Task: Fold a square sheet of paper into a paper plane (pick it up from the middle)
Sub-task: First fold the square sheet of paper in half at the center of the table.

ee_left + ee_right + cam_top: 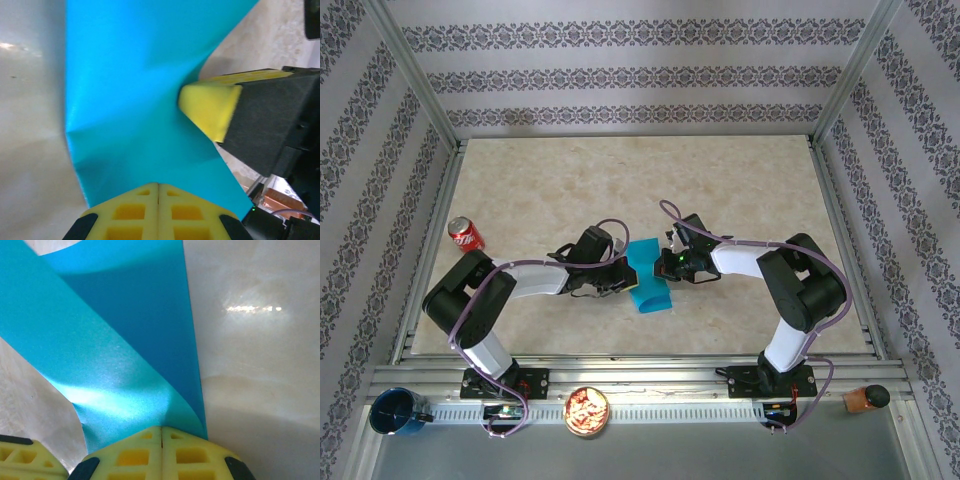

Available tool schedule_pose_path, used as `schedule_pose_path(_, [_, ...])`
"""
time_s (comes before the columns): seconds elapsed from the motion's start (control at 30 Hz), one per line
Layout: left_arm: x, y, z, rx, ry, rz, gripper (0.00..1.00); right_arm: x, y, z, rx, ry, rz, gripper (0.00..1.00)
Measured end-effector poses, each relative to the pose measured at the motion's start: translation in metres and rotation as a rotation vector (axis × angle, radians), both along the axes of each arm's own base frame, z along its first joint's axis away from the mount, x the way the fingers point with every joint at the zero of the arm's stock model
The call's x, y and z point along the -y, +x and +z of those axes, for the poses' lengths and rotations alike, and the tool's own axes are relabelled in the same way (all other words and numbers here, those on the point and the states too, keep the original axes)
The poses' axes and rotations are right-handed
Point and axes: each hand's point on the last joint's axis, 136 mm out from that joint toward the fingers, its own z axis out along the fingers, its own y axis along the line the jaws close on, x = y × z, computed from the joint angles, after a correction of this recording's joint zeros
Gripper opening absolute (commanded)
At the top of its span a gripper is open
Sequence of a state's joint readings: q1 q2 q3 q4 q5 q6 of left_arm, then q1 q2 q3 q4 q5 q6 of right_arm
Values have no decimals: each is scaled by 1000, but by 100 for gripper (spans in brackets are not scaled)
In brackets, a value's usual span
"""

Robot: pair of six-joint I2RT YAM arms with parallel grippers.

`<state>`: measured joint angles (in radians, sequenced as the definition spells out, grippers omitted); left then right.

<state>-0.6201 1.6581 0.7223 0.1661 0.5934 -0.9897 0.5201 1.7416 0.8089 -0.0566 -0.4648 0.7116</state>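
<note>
The square sheet of paper [648, 277] is bright turquoise and lies bent between both arms at the table's middle. My left gripper [626, 272] is shut on its left side. In the left wrist view the yellow pads meet at the gripper tip [158, 186], and the paper [140, 100] rises from them with soft creases. My right gripper [666, 264] is shut on the right side. In the right wrist view the paper [115, 355] curls over itself into the closed tip [161, 429]. The right gripper's yellow pad [210, 107] touches the sheet. No finished paper plane is visible.
A red soda can [466, 235] stands at the table's left edge. Along the front rail sit a dark blue cup [396, 412], a bowl of snacks [587, 411] and a brown object [865, 399]. Metal frame posts and patterned walls enclose the marbled table [740, 190].
</note>
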Motion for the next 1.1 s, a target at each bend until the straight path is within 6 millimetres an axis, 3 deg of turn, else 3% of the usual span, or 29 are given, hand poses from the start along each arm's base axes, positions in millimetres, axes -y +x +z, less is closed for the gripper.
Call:
schedule_pose_path(0.2, [8, 0, -1, -12, -45, -7, 0, 0, 0, 0, 0, 0, 0, 0])
schedule_pose_path(0.47, [-6, -19, -28, -71, 3, -12, 0, 0, 0, 0, 0, 0, 0, 0])
schedule_pose_path(0.63, [-7, -20, -29, -41, 38, -47, 0, 0, 0, 0, -1, 0, 0, 0])
schedule_pose_path(0.87, [-17, -25, -19, -28, 96, -63, 0, 0, 0, 0, -1, 0, 0, 0])
schedule_pose_path(1.1, [0, -15, 9, 14, 2, -51, 0, 0, 0, 0, -5, 1, -6, 0])
